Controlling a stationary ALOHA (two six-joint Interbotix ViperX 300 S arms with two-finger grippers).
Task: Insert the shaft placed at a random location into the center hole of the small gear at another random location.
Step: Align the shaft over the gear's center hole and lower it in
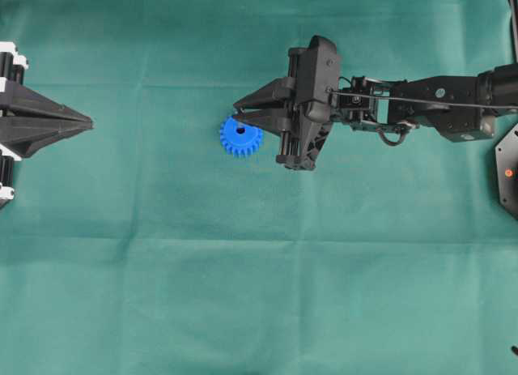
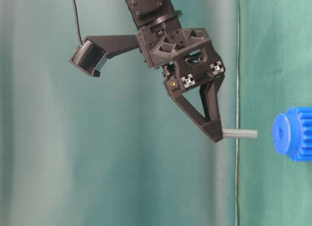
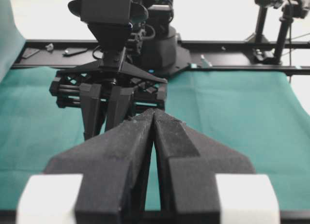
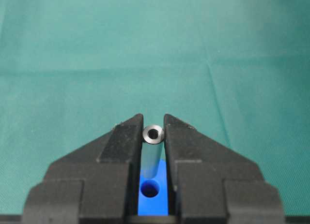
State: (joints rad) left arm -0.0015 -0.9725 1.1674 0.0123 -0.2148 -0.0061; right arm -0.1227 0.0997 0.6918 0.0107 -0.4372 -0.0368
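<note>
In the right wrist view, the right claw (image 4: pixel 154 132) is nearest to the camera, and its two black fingers (image 4: pixel 121 141) are closed on the shaft (image 4: pixel 153 134), which shows as a silver-grey ring with a dark middle between the tips. The body of the shaft runs down from there between the fingers. Below it, in the gap, the small gear (image 4: pixel 152 192) appears as a blue surface with the center hole (image 4: pixel 150 189) as a round dark bore. The table-level view shows the shaft (image 2: pixel 240 133) sticking out from the tip of the right claw (image 2: pixel 214 133), and its free end is near the blue hub of the gear (image 2: pixel 292 134) but apart from it. From above, the claw tips (image 1: pixel 238 114) are over the upper edge of the gear (image 1: pixel 240 137), which lies flat on the green cloth of the bench (image 1: pixel 259 294). Far to the left of that view, well apart from the gear, the left claw (image 1: pixel 87 124) has its jaws pressed together, and nothing is held between them.
</note>
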